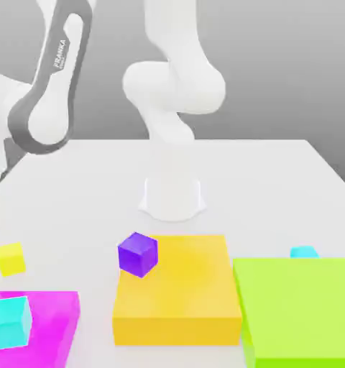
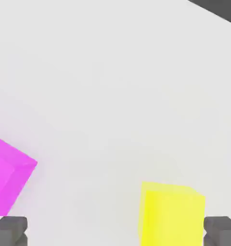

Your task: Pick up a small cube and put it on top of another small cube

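The small cube [image 1: 11, 259] is bright yellow and sits on the white table near the exterior view's left edge, just behind the magenta block. In the hand view the same yellow cube [image 2: 171, 215] lies on the table under my gripper [image 2: 115, 232], close to one of the dark fingertips [image 2: 222, 231]. The other fingertip [image 2: 9, 231] stands far from it. The jaws are wide open with nothing held. Other small cubes: a purple one [image 1: 138, 254] on the orange-yellow block, a cyan one [image 1: 8, 322] on the magenta block, and a cyan one [image 1: 303, 252] behind the green block.
Three large flat blocks line the front: magenta [image 1: 57, 316] at the exterior view's left, orange-yellow [image 1: 186, 295] in the middle, green [image 1: 305, 309] at the right. The magenta block's corner [image 2: 6, 180] appears in the hand view. The arm's white base [image 1: 172, 194] stands mid-table.
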Controlling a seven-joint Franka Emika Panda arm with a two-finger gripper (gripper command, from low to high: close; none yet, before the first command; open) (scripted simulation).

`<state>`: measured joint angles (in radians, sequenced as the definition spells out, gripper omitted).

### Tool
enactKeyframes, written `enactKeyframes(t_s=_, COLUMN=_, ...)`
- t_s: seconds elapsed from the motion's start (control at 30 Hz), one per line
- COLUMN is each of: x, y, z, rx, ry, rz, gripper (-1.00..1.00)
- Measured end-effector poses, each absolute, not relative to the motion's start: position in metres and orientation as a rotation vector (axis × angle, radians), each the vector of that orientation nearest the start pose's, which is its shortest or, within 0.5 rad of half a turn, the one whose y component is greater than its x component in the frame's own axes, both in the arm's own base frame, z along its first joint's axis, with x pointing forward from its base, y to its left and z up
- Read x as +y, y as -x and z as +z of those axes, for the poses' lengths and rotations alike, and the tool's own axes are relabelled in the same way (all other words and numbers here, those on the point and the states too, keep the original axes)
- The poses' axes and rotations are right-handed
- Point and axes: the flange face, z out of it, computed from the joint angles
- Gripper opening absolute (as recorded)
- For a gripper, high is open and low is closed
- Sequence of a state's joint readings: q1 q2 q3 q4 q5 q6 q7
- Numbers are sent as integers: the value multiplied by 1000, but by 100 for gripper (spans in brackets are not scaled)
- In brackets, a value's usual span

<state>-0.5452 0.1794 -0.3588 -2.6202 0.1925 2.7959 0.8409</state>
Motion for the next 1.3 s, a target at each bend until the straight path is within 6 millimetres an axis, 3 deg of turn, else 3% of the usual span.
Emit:
enactKeyframes(t_s=0.17, x=-350, y=-248, z=135, rx=2589, ry=1783, rz=-1, gripper=0)
enactKeyframes(t_s=0.2, x=-350, y=-248, z=129, rx=2589, ry=1782, rz=-1, gripper=-100)
enactKeyframes(t_s=0.43, x=-350, y=-248, z=130, rx=2589, ry=1781, rz=0, gripper=-100)
enactKeyframes(t_s=0.63, x=-347, y=-251, z=189, rx=2584, ry=1783, rz=-1, gripper=-100)
enactKeyframes(t_s=0.7, x=-323, y=-271, z=208, rx=2555, ry=1799, rz=3, gripper=-100)
enactKeyframes(t_s=0.8, x=-272, y=-306, z=234, rx=2486, ry=1864, rz=11, gripper=-100)
enactKeyframes(t_s=0.87, x=-241, y=-319, z=250, rx=2461, ry=1886, rz=16, gripper=-100)
enactKeyframes(t_s=1.03, x=-164, y=-335, z=285, rx=2417, ry=1945, rz=23, gripper=-100)
enactKeyframes(t_s=1.2, x=-87, y=-331, z=313, rx=2378, ry=2030, rz=11, gripper=-100)
enactKeyframes(t_s=1.3, x=-68, y=-328, z=300, rx=2373, ry=2053, rz=1, gripper=-100)
